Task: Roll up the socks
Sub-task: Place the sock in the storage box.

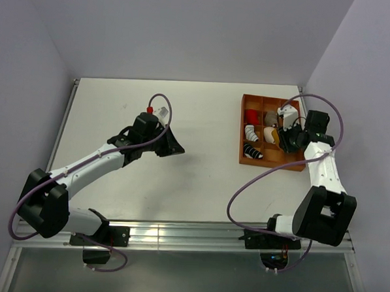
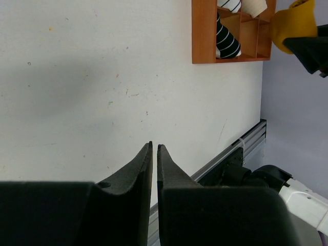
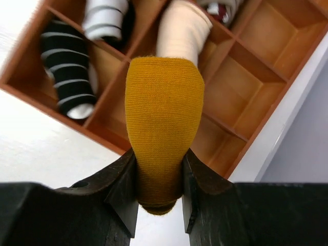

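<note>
My right gripper [image 3: 160, 156] is shut on the mustard-orange sock [image 3: 161, 118] and holds it above the orange compartment tray [image 3: 51, 109]; its cuff is hidden. The sock also shows in the left wrist view [image 2: 294, 23]. The black-and-white striped sock [image 3: 69, 77] lies in a near-left compartment, also seen in the left wrist view [image 2: 225, 43] and the top view [image 1: 252, 151]. In the top view the right gripper [image 1: 286, 134] hangs over the tray [image 1: 241, 132]. My left gripper [image 2: 154, 147] is shut and empty above bare table, left of the tray [image 1: 169, 144].
The tray also holds a white sock [image 3: 182, 31], a white striped roll [image 3: 105, 15], a red bundle [image 1: 252, 116] and a grey bundle [image 1: 272, 117]. Its right compartments [image 3: 266, 41] are empty. The table's near edge has a metal rail [image 1: 190, 234]. Walls close the back and sides.
</note>
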Robot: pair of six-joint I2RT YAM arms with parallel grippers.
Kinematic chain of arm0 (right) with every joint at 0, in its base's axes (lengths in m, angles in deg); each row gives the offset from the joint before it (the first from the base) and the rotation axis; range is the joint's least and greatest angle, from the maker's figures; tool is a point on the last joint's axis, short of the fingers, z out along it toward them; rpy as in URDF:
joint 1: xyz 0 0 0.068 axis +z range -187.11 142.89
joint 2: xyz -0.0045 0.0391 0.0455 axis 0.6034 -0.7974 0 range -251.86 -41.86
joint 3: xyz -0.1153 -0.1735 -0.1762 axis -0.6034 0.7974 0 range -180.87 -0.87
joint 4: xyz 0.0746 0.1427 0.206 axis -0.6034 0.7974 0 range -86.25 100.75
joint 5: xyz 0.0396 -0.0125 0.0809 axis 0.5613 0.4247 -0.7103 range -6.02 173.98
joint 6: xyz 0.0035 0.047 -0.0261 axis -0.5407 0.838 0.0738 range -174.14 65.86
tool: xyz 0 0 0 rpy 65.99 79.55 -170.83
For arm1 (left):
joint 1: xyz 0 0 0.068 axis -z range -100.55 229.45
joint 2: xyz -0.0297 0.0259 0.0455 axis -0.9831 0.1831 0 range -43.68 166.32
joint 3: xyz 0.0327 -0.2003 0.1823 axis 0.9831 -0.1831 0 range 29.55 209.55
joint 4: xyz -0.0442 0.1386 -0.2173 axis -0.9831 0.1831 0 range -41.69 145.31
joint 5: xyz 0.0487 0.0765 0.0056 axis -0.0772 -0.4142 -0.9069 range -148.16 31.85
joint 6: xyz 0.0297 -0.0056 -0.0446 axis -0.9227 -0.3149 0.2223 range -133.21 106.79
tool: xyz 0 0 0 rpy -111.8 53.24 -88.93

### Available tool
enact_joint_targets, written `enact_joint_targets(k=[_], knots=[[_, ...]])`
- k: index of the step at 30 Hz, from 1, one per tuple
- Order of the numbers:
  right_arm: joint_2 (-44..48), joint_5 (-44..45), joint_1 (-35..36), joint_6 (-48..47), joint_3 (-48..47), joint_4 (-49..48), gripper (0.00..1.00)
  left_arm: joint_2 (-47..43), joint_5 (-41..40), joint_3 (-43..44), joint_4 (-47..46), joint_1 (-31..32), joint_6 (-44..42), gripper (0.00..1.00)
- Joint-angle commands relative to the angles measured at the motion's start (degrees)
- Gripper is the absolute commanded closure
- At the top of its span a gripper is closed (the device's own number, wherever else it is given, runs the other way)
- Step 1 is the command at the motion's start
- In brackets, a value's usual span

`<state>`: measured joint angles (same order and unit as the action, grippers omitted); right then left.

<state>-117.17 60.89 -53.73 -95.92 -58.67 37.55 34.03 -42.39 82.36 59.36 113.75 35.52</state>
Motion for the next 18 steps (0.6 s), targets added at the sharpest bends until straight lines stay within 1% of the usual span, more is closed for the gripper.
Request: enact_joint_targets(k=[1, 8, 12, 18], knots=[[0.51, 6.48, 0.19, 0.47, 3.39, -9.96, 1.0, -1.07, 0.23, 0.88, -0.85, -0.29, -1.62, 0.87], [-1.59, 7.01, 0.36, -0.67, 6.38, -13.14, 1.0, -0.9, 0.67, 0.27, -1.2, -0.38, -1.62, 0.87], [-4.49, 7.27, 1.06, -0.93, 6.82, -13.06, 1.0, -0.55, 0.67, 0.01, -1.29, -0.38, -1.8, 0.87], [-6.52, 7.01, 3.79, -2.52, 8.75, -12.27, 1.0, -0.19, 0.84, 0.0, -0.94, -0.38, -1.88, 0.87]])
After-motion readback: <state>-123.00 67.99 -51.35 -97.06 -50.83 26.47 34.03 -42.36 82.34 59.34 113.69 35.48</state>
